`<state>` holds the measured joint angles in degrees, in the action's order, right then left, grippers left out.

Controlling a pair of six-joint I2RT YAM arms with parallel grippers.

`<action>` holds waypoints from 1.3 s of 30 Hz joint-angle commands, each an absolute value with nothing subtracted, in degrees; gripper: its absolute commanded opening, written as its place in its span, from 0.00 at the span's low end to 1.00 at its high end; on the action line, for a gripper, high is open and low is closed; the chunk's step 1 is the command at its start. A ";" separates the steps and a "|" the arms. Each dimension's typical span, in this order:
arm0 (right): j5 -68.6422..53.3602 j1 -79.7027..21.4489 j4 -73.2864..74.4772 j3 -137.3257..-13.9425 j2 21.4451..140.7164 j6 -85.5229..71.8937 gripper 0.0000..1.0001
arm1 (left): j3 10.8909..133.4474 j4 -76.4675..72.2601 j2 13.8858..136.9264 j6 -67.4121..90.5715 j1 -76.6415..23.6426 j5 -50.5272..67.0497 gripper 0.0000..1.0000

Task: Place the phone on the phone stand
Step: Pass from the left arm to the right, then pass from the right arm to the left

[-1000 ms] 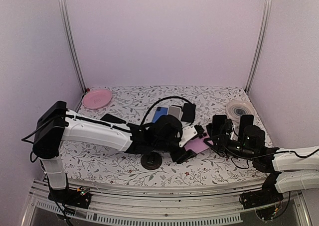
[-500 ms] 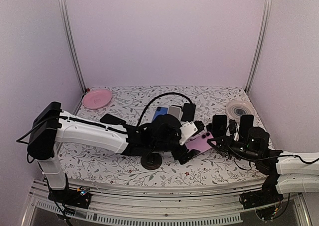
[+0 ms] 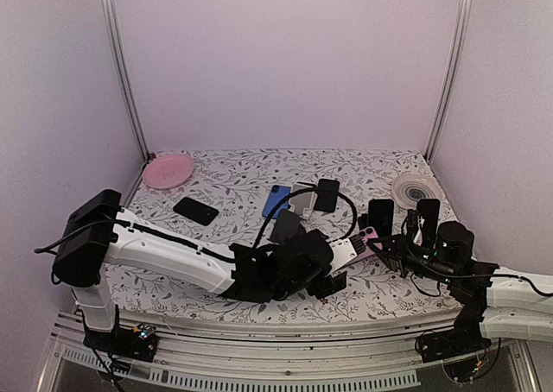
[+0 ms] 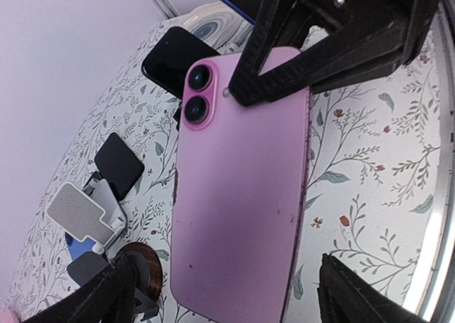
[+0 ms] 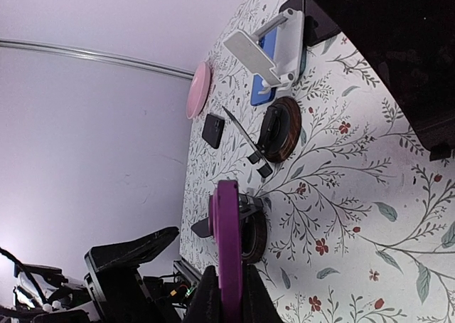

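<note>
The pink phone (image 4: 242,188) is held by its camera end in my shut right gripper (image 5: 227,298). It shows edge-on in the right wrist view (image 5: 227,245) and small in the top view (image 3: 366,235). My left gripper (image 4: 231,298) is open, its fingers (image 4: 106,298) spread on either side of the phone's free end without touching it. A phone stand with a round wooden base (image 5: 254,232) sits just behind the phone, and its base is out of sight in the left wrist view (image 4: 142,265). In the top view my left arm (image 3: 294,262) hides it.
A second round-based stand (image 5: 279,129) and a white stand (image 5: 256,53) sit further back. A blue phone (image 3: 275,200), a black phone (image 3: 194,210), two upright black phones (image 3: 380,215), a pink plate (image 3: 168,169) and a white roll (image 3: 412,187) lie around.
My left arm has swung toward the near edge and now covers the round-based stand. The phone has moved right and up in my right gripper.
</note>
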<state>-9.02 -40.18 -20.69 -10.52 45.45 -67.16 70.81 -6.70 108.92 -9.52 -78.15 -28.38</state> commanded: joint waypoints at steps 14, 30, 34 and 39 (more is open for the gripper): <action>-7.21 -40.62 -17.31 -14.15 44.05 -79.01 0.02 | 76.48 -7.06 118.08 -17.00 -80.50 -44.11 0.56; -8.07 -40.92 -18.08 -14.06 44.00 -80.67 0.02 | 79.74 -5.66 120.66 -17.08 -79.95 -46.50 0.41; -8.22 -40.95 -18.27 -14.06 43.87 -80.60 0.02 | 80.38 -4.93 120.80 -16.24 -79.51 -47.15 0.33; -8.55 -41.00 -19.06 -13.98 44.02 -80.39 0.02 | 80.66 -4.57 120.77 -15.47 -78.99 -48.07 0.11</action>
<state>-6.96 -40.38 -14.79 -12.19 45.06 -83.13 79.05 -4.60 120.70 -19.40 -80.25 -46.39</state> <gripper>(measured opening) 0.074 0.183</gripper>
